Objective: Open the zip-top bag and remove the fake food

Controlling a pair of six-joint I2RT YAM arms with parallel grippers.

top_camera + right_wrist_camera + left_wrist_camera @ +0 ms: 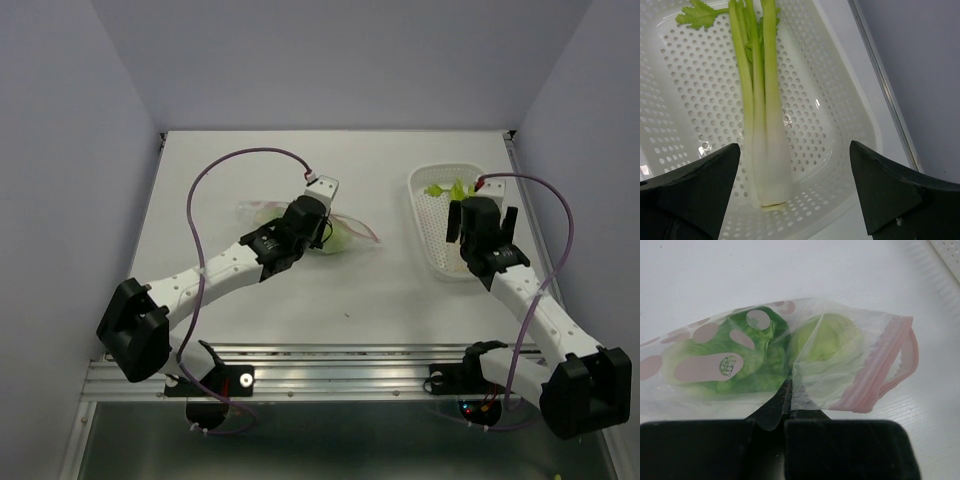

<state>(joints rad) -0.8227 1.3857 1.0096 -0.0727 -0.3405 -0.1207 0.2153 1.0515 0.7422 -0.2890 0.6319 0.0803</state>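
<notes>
The clear zip-top bag (840, 360) lies on the white table, its pink zipper strip (879, 371) to the right. Fake food shows through the film: a pale green lettuce ball (824, 339) and dark green leaves (747, 375). My left gripper (788, 386) is shut on a fold of the bag's film near the mouth. From above, that gripper (308, 226) covers the middle of the bag (345, 235). My right gripper (795, 150) hangs open over the basket, above a yellow-green celery stalk (765, 125) lying inside with nothing between the fingers. The top view also shows the right gripper (482, 228) and the celery (448, 189).
The white perforated basket (422, 215) stands at the right of the table, its wall (840, 125) curving under my right gripper. The table's right edge and the side wall (920, 75) run close beside it.
</notes>
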